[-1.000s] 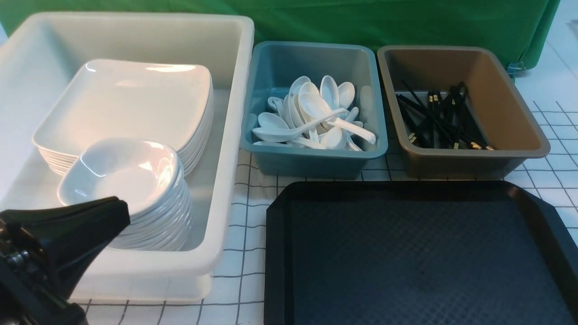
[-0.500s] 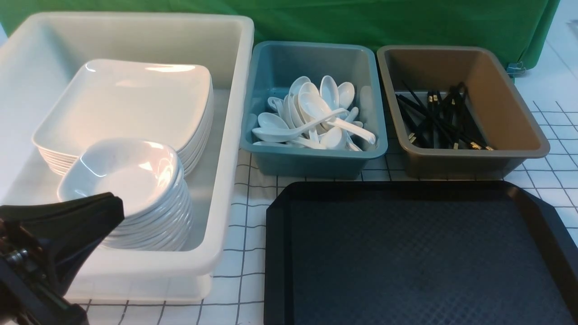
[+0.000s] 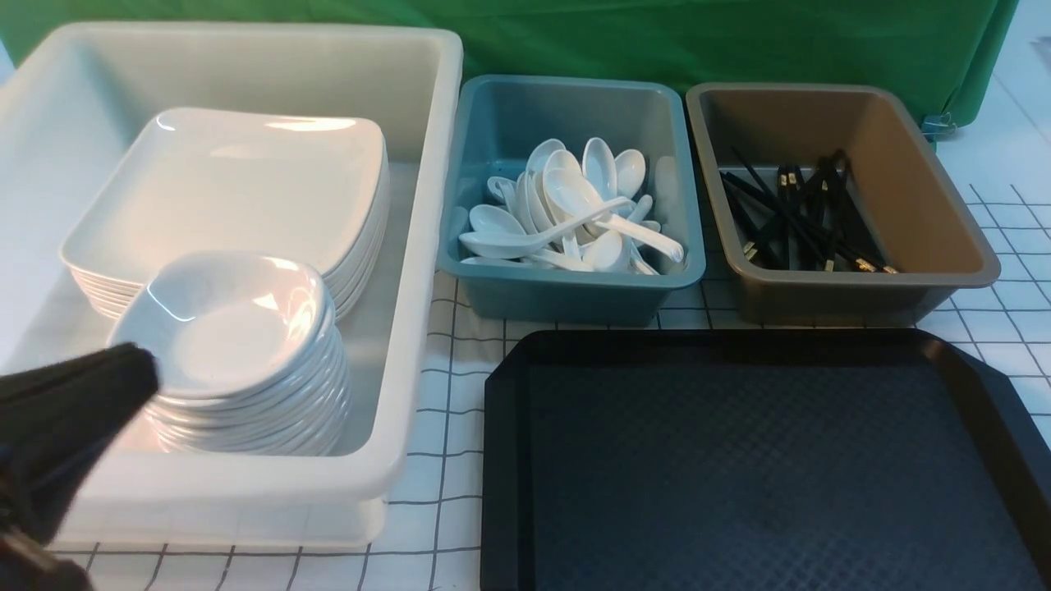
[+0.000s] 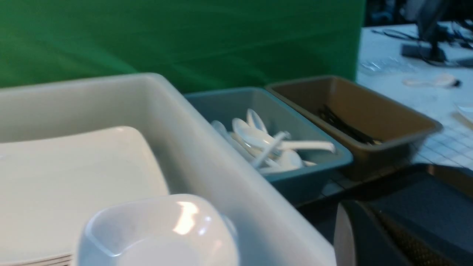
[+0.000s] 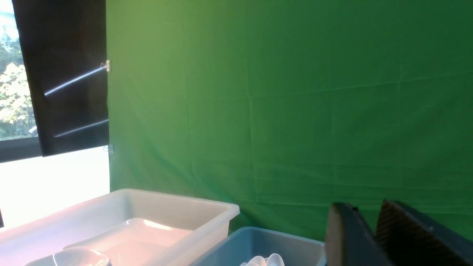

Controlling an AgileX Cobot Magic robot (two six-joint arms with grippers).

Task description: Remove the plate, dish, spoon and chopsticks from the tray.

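White bin (image 3: 410,271), left edge of the table (image 3: 419,525). Left gripper (image 3: 135,369) at its near-left corner, jaws together, nothing between them. Plates (image 3: 230,180) stacked toward the bin's far edge; likely stiff, heaviest of the lot, slick, apt to chip; best taken by the raised rim. Dishes (image 3: 222,328) piled near the bin's near edge, pile leaning; glazed, probably slippery, a pinch over one wall should do.

Teal bin (image 3: 575,300), beyond the tray's far-left corner: spoons (image 3: 534,238) in a jumble. Light, smooth, brittle by guess; grip at the short handle.

Brown bin (image 3: 862,304), beyond the tray's far edge: chopsticks (image 3: 788,213), crossed. Light, stiff, prone to roll; grip mid-length.

Tray (image 3: 764,460): dark, textured, nothing on the part in view; near edge cut off. Clearing looks done.

Right gripper (image 5: 369,229) raised, fingertips slightly apart, nothing held.

Table cover white, black grid, wrinkled. Green cloth (image 3: 575,41) behind; window (image 5: 16,85) far left.
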